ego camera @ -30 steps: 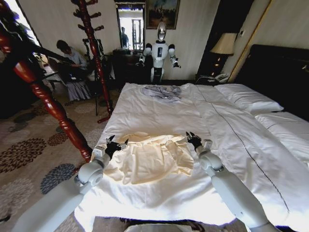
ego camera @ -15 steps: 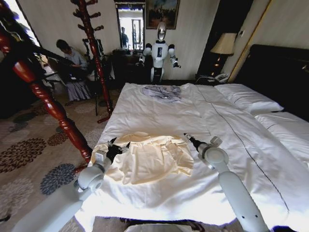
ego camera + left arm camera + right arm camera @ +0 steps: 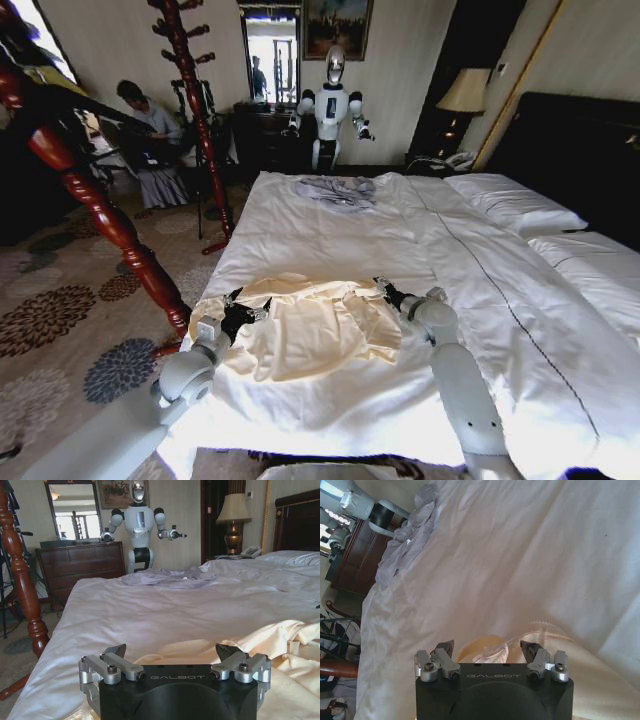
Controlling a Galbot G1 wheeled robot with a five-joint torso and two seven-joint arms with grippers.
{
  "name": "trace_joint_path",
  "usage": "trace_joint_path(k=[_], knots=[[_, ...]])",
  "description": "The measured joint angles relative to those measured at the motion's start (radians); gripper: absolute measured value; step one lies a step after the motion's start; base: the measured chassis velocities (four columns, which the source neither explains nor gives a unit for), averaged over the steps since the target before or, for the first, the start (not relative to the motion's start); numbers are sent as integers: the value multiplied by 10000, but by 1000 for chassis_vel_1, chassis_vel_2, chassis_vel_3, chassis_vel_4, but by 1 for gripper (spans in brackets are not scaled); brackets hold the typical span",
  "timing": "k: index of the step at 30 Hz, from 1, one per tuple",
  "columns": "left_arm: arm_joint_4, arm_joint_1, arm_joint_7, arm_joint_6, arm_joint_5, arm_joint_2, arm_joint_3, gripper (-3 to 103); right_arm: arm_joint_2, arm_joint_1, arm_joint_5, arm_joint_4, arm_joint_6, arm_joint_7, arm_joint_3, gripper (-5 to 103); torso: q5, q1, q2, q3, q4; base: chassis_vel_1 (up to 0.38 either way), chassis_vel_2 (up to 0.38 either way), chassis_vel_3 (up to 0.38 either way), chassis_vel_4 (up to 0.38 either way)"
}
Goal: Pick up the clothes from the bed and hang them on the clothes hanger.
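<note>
Cream-yellow thin-fabric shirt (image 3: 305, 325) lies crumpled on the white-sheeted bed (image 3: 330, 235), near its foot edge. Over the last second both arms dropped lower: left gripper (image 3: 240, 310) now at the shirt's left shoulder, right gripper (image 3: 385, 292) tucked in at the right one. Both sets of jaws spread, nothing clamped. Reads as pre-grasp; the pinch hasn't happened. Fabric is rumpled, collar end bunched.

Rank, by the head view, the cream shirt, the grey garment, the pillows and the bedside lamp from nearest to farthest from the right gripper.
1. Cream shirt, at the right gripper.
2. Grey garment, up the bed toward its far edge.
3. Pillows, to the right by the headboard.
4. Lamp, beyond the bed by the wall.
</note>
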Motion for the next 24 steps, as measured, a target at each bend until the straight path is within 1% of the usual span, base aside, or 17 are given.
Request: trace_joint_path(k=[7,10,11,13,14,16,17,19,20,21,22,24], knots=[[132,-316,4,-12,-41,-50,-50,100,125,20,-142,-136,0,-85,-23,75,1,1,0,0,-1,0,0,0,0],[135,-337,8,-18,-77,-1,-79,100,209,-20,-164,-127,5,-88,-42,69,1,0,0,0,1,0,0,0,0],[135,-337,8,-18,-77,-1,-79,100,209,-20,-164,-127,5,-88,-42,69,1,0,0,0,1,0,0,0,0],[129,-336,10,-20,-110,-1,-86,100,239,3,-174,-147,22,-91,-41,58,1,1,0,0,-1,0,0,0,0],[129,-333,10,-20,-113,-5,-86,100,241,19,-171,-156,28,-91,-41,58,1,1,0,0,0,0,0,0,0],[129,-330,10,-20,-114,-8,-83,100,239,50,-153,-158,37,-93,-39,47,1,0,0,0,0,0,0,0,0],[129,-330,10,-20,-114,-8,-83,100,239,50,-153,-158,37,-93,-39,47,1,0,0,0,0,0,0,0,0],[129,-320,11,-21,-119,-6,-77,100,214,89,-106,-157,44,-100,-44,37,0,0,0,0,0,0,0,0,0],[128,-319,10,-21,-125,-2,-77,100,208,103,-101,-163,46,-101,-49,37,0,0,0,0,0,0,0,0,0],[127,-319,11,-21,-130,0,-77,100,206,113,-100,-179,46,-103,-50,32,0,0,0,0,0,0,0,0,0],[127,-319,11,-21,-130,0,-77,100,206,113,-100,-179,46,-103,-50,32,0,0,0,0,0,0,0,0,0],[121,-319,11,-23,-147,6,-72,100,223,164,-114,-317,47,-141,-47,20,0,0,0,0,-1,0,0,0,0]])
